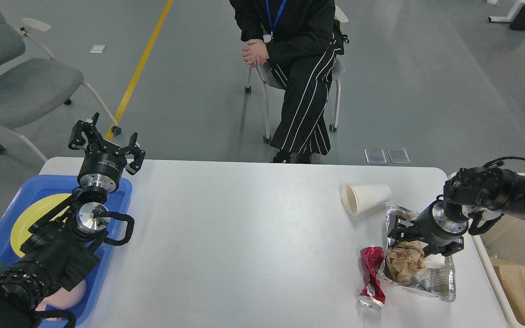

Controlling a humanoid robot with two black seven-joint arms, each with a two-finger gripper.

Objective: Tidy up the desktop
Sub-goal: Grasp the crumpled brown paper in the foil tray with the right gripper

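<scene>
the white worktop fills the lower middle of the view. the left claw hangs spread above its far left corner, over a blue tray holding a yellow plate. the right claw, fingers apart, reaches down into a foil tray over crumpled brown paper; whether it touches is unclear. a crushed red can lies just beside the tray, a tipped paper cup near it.
</scene>
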